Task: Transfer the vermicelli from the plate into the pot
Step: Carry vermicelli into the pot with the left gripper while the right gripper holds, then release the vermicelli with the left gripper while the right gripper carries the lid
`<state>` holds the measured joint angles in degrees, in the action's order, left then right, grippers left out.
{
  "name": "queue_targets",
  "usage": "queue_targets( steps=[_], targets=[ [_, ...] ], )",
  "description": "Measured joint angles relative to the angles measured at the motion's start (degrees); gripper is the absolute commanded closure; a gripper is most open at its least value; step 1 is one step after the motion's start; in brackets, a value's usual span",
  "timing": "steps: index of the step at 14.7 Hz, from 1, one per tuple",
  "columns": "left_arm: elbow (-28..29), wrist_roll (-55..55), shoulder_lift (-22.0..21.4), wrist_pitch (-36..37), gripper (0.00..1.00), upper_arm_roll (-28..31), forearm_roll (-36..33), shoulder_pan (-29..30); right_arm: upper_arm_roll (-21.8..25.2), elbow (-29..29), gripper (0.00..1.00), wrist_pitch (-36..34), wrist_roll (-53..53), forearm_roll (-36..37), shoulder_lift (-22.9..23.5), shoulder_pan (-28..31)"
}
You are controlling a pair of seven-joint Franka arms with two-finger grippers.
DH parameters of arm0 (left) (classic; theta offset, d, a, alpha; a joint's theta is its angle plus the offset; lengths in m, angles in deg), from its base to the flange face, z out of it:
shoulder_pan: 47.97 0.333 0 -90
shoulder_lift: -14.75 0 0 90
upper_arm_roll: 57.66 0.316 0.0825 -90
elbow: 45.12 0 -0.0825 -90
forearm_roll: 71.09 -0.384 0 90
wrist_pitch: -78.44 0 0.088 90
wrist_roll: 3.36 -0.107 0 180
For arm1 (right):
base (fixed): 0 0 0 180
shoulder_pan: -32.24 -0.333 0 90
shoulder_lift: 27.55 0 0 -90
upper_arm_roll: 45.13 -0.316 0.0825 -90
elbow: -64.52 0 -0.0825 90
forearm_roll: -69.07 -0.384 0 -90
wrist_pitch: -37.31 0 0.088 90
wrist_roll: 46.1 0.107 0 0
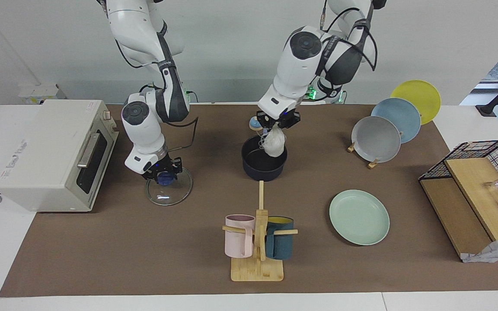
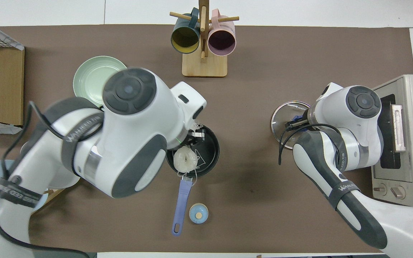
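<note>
Left hand (image 1: 277, 124) is up over the pot (image 1: 264, 164), closed on the vermicelli (image 1: 274, 143). The whitish clump hangs directly below the fingertips, its lower part dipping within the pot's rim in the facing view (contact with the black inside cannot be told). In the overhead view the clump (image 2: 186, 159) sits over the part of the pot (image 2: 209, 150) nearest the blue handle (image 2: 182, 202), with a few loose threads trailing across the rim onto the handle.

The plate (image 1: 359, 217) lies bare on the table (image 1: 102, 242), well apart from the left hand, toward the left arm's end of the table.

Right hand (image 1: 162, 174) is down on the glass lid (image 1: 169, 190), fingertips shut on its blue knob (image 1: 164, 179); the lid lies flat on the table in front of the toaster oven (image 1: 46, 153).

Other items noted: small blue bell (image 2: 198, 213) just beside the pot handle; mug rack (image 1: 258, 242) with a pink mug (image 1: 239, 236) and a dark teal mug (image 1: 279, 244); grey plate (image 1: 375, 139), light blue plate (image 1: 398, 115) and yellow plate (image 1: 417, 95) upright in a wooden stand.
</note>
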<state>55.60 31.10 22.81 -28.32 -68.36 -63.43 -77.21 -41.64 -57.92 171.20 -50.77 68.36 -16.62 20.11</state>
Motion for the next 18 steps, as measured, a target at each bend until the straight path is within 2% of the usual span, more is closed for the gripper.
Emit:
queue_targets(
  steps=[1,3,6,9,10,14,18],
  targets=[
    [4.22,0.26,-0.52,-3.96,1.00,0.02,0.01,-0.98,0.00,0.00,0.43,0.00,0.00,0.00,0.00,0.00],
    [9.19,0.26,-0.44,-9.71,1.00,0.26,0.02,-1.29,0.00,0.00,0.46,0.00,0.00,0.00,0.00,0.00],
    [13.17,0.17,-0.10,-15.37,1.00,0.78,0.02,-1.26,0.00,0.09,0.49,-0.21,-0.02,0.00,0.01,0.00],
    [14.56,0.08,1.31,-18.38,1.00,0.81,0.02,-1.27,-0.08,1.44,0.52,-2.07,-0.03,0.00,0.00,-0.22],
    [14.56,-0.13,1.60,-18.65,0.01,0.84,0.02,-1.27,-0.12,2.01,0.52,-2.57,-0.03,0.00,-0.01,-0.27],
    [12.69,-1.87,1.00,-17.16,0.00,1.86,-1.65,-0.88,-0.89,7.68,0.52,-11.03,-0.03,0.00,-0.51,-0.38],
    [1.77,-3.35,-1.19,-1.92,0.00,2.69,-2.23,4.27,-1.77,15.14,0.52,-19.12,3.39,-0.07,-1.37,-3.43]
  ],
)
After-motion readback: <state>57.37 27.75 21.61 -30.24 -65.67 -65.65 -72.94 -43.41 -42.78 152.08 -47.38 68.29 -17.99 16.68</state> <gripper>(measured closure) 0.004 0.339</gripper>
